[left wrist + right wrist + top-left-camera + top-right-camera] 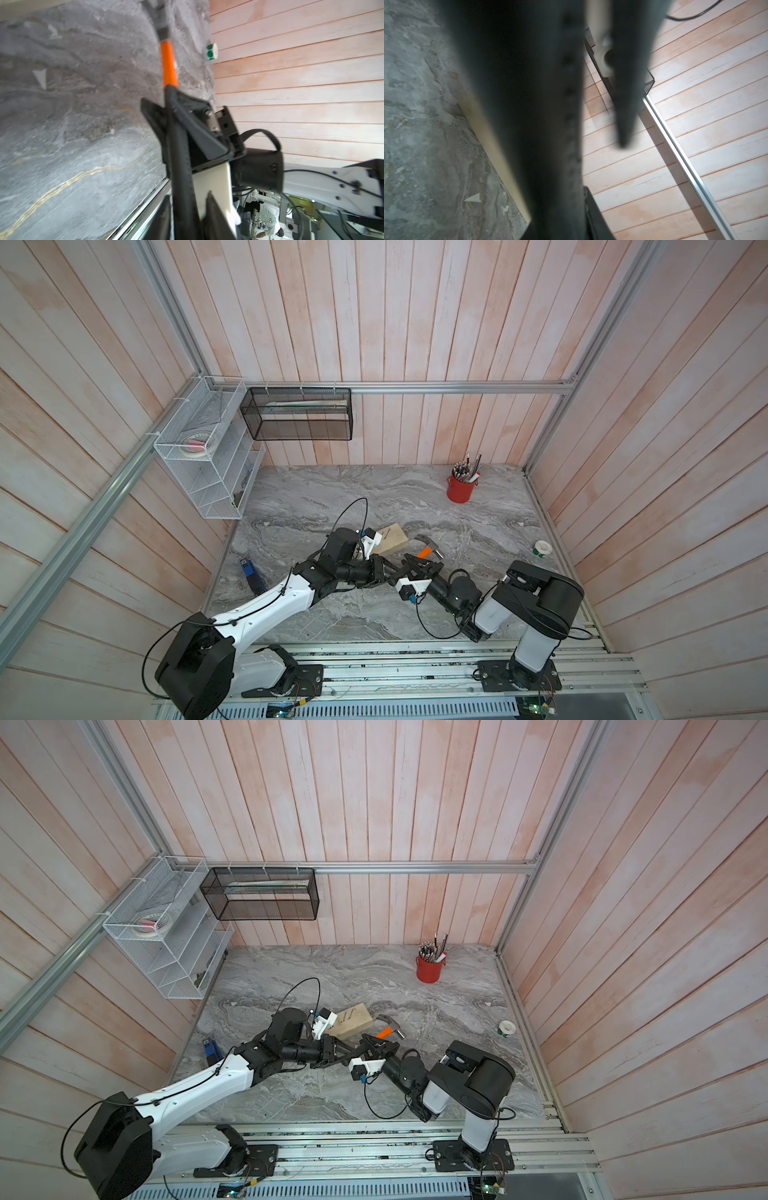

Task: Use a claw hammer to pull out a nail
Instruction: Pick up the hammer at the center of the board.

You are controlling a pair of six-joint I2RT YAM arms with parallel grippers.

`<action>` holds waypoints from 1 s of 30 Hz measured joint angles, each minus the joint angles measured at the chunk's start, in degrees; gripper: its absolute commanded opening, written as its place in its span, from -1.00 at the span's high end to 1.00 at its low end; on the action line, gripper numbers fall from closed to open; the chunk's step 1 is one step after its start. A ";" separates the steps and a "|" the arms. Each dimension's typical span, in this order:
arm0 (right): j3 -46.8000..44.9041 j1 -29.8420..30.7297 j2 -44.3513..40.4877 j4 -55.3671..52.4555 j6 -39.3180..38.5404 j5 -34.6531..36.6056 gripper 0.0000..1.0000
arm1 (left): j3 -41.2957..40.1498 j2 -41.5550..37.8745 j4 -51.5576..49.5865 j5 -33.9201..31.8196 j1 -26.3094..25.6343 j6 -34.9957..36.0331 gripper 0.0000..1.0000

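1. On the wall at 10 o'clock hangs a white wire basket (195, 456). A black mesh basket (299, 412) hangs just beside it, at 11 o'clock.
2. A blue object (248, 568) lies at the edge of the bench (332, 497) at 9 o'clock. I cannot tell what it is.
3. My left arm (266, 601) stretches from 7 o'clock to mid-bench. My left jaws stand apart around the black lower handle of the claw hammer (432, 544). The left wrist view shows a gap between the handle and one finger (216, 216).
4. A wooden block (390, 541) lies at mid-bench with thin nails (349, 1015) in its top face.
5. The claw hammer's silver head is just beside the block at its 3 o'clock, apart from it. The head points toward 2 o'clock. I cannot tell whether the head touches the bench.
6. My right arm (544, 597) comes in from 5 o'clock. My right jaws are clamped on the handle just below the orange shaft, nearer the head than my left jaws.
7. A red cup (460, 491) full of pens stands at 1 o'clock. A white roll (542, 548) with green dots lies at 3 o'clock, near the bench edge.
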 measured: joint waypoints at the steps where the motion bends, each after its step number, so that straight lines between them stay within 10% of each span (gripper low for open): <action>1: -0.33 0.02 0.00 -0.37 1.55 -0.52 1.00 | 0.02 -0.81 1.29 -0.07 0.26 0.15 -0.09; 10: -2.38 -1.70 -12.04 -9.86 14.56 -4.55 1.00 | -0.76 -10.10 16.09 -0.33 5.88 0.50 -0.67; 22: 4.39 -13.46 -40.33 -43.76 44.41 -18.51 1.00 | -10.38 -13.03 25.77 -4.83 5.97 15.67 -0.57; 30: 7.93 -17.49 -45.00 -53.92 60.65 -24.00 1.00 | -10.19 -1.92 29.18 -5.29 -4.70 26.27 -0.57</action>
